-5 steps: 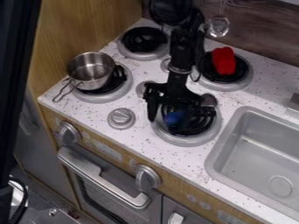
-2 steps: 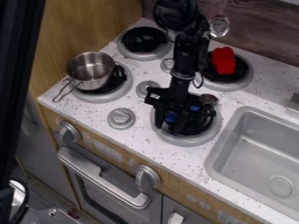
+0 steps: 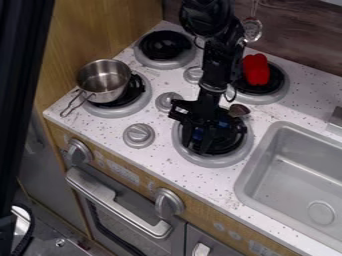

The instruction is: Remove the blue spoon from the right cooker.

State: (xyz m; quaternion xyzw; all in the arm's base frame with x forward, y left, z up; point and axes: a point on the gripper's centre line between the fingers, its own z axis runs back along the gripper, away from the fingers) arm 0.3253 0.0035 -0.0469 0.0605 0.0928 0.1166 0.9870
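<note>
A pale speckled counter [image 3: 157, 152] spans the scene, its wood-toned front carrying an oven with a long grey handle [image 3: 119, 202]. A grey sink [image 3: 258, 155] is set into the counter at the right. The black arm [image 3: 220, 65] comes in from the top edge, its gripper [image 3: 197, 142] hanging over the front right burner [image 3: 209, 163]. The front left burner [image 3: 120, 111] bears a metal pot [image 3: 103, 80], handle pointing toward the lower left. Behind it is the back left burner [image 3: 165, 46], and on the back right burner [image 3: 279, 96] lies a red thing [image 3: 255, 70] — just beside the arm. A round grey knob [image 3: 139, 135] sits on the counter between the two front burners. Smallest of all are the visible parts of the blue spoon [image 3: 198, 134]: one blue patch shows between the jaws, low over the front right burner, and another just right of them, partly covered by the gripper. A brownish oval piece [image 3: 238, 110] lies roughly in line with both, beyond the burner's upper right — whether it belongs to the spoon, I cannot tell. Nor can I tell whether the jaws are clenched on the spoon or only around it.
</note>
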